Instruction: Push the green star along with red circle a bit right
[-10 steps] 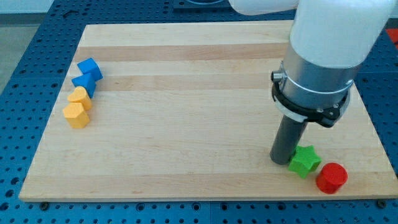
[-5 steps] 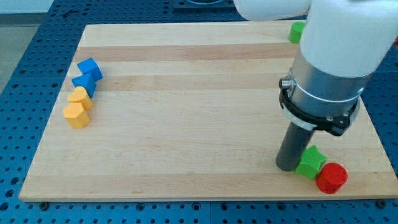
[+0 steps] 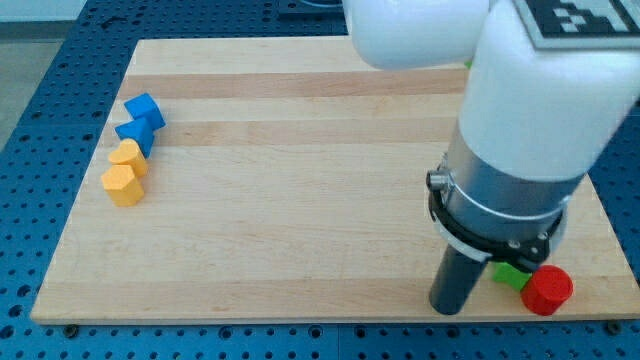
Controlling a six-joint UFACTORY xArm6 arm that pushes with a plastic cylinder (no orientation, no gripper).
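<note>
Nudging rightward looks nearly done: my tip (image 3: 449, 307) stands just left of the half-hidden green star (image 3: 511, 276), which touches the red circle (image 3: 547, 290); no pincer fitted.

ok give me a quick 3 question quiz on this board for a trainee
1. True or false: the red circle sits near the board's bottom-right corner.
2. Which block is mostly hidden behind the arm? A) green star B) upper blue block C) lower yellow block
3. Fill in: my tip stands to the view's ____ of the green star.

Key: 1 true; 2 A; 3 left
</note>
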